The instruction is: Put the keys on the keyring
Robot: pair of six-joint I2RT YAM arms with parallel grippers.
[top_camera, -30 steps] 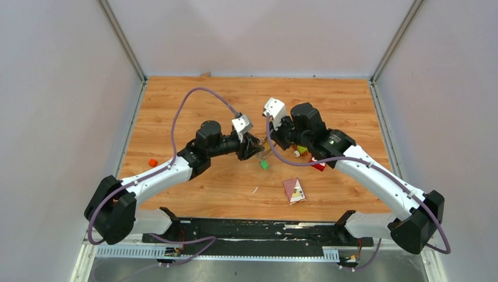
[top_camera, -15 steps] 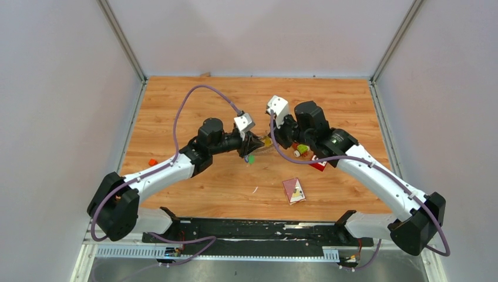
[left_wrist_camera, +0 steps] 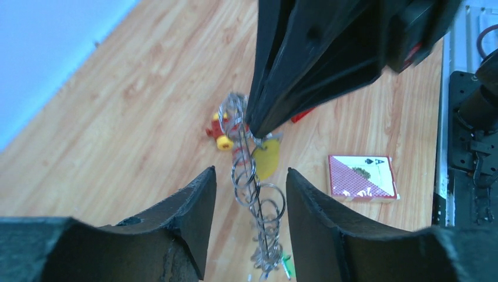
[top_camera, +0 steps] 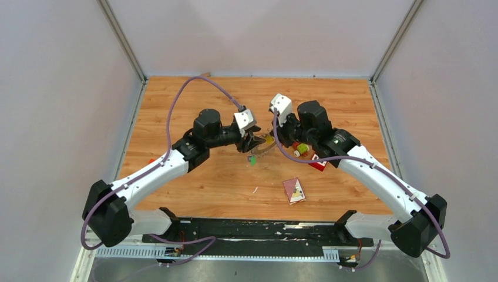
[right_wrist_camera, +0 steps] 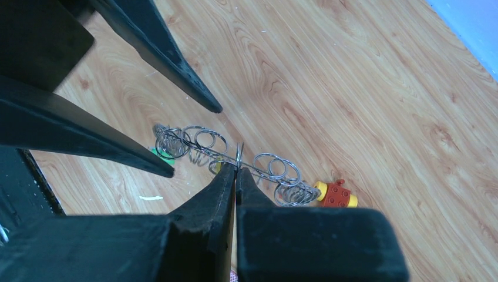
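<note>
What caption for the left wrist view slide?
The keyring, pinched by the right gripper, runs between the fingers of the open left gripper; yellow tag by the pinch.

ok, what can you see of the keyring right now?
The keyring looks like a thin silver wire strung with many round metal rings, with a yellow tag near the middle and a green tag at one end. The right gripper is shut on it mid-length; the open left gripper straddles it, contact unclear.
</note>
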